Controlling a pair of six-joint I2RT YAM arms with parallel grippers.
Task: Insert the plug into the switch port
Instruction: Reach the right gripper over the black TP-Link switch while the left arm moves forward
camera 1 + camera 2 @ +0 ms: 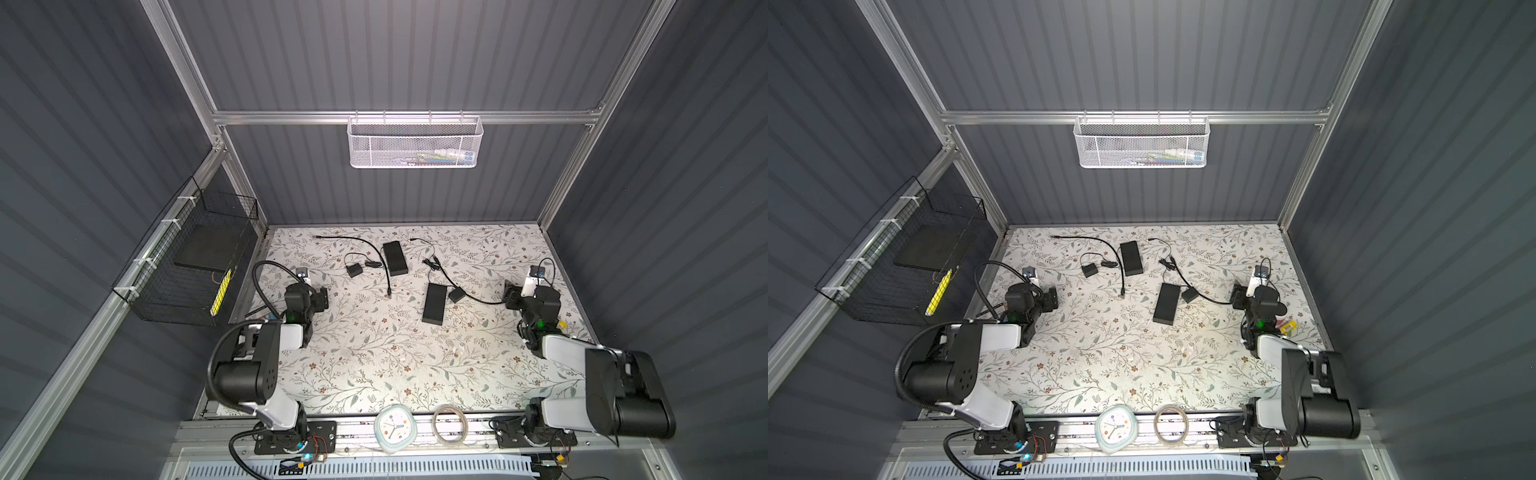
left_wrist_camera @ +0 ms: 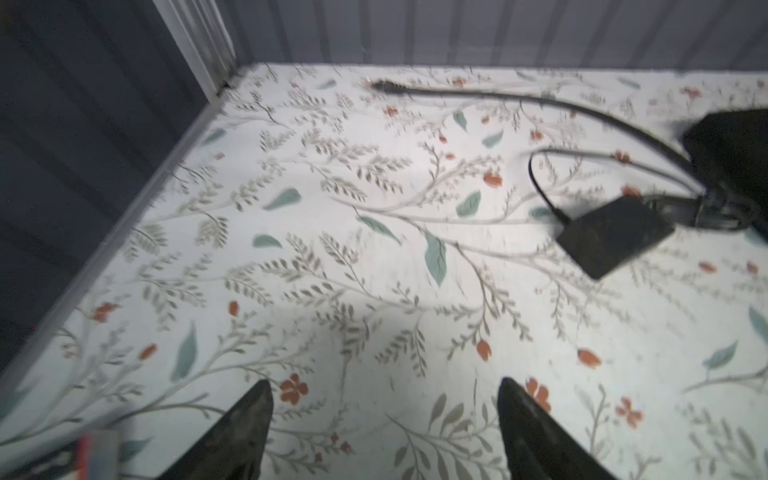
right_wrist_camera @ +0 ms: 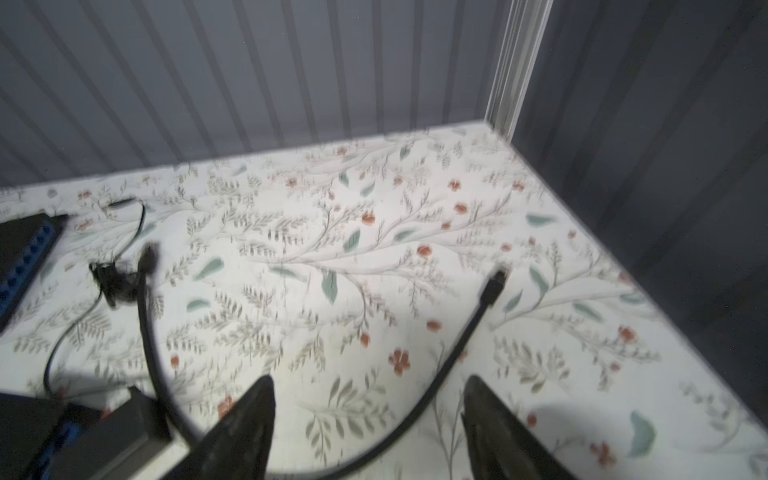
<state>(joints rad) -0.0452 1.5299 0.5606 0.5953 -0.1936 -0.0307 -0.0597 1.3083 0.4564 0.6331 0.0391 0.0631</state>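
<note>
Jaws on both arms stand wide apart and hold nothing. Left jaws hover over bare desk (image 2: 291, 249) near its left edge, with a second cable (image 2: 384, 86) lying well beyond them. Right jaws hover low at the right side of the desk, astride a black cable (image 3: 449, 365) that curves between the fingertips (image 3: 259, 403). Its plug (image 3: 496, 277) lies flat just beyond them, tip pointing away.

Two flat black switches lie mid-desk, the near switch (image 1: 435, 304) and the far switch (image 1: 395, 257). A blue port strip (image 3: 25, 262) shows along one long side of the far one. A small adapter (image 1: 457, 295) sits just beside the near switch.

The step in hand looks like picking up the plug. To do it well, the right jaws should move forward over the plug's body rather than the cable behind it. They should close across its flat sides so it keeps level, then lift it clear before it turns toward a port. The left jaws could steady the chosen switch against the push
</note>
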